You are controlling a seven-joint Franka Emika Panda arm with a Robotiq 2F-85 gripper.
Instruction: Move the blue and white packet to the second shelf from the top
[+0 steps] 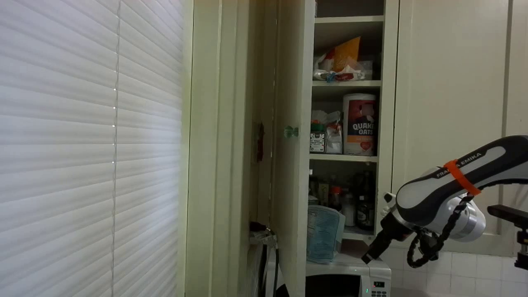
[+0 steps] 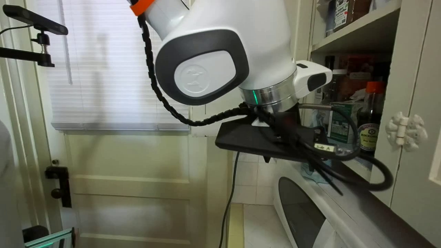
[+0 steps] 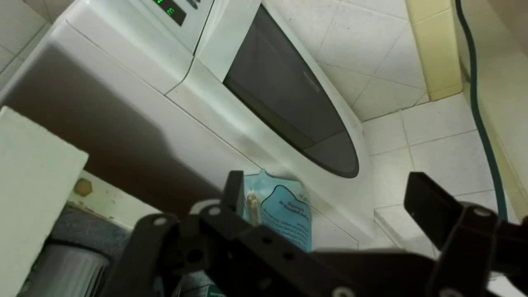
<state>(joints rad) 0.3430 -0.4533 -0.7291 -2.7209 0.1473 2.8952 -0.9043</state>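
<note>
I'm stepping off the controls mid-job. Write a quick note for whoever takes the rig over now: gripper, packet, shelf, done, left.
Gripper: open, holding nothing; an exterior view shows a gap between it and the packet.
Blue and white packet: upright on top of the microwave.
Second shelf from the top: the board bearing the orange packet, well above the gripper.
Done: nothing of the move itself; the packet is not yet gripped.
Left: grasp, lift, set on that shelf, release. Room may be tight there, since bags take up much of the front.
</note>
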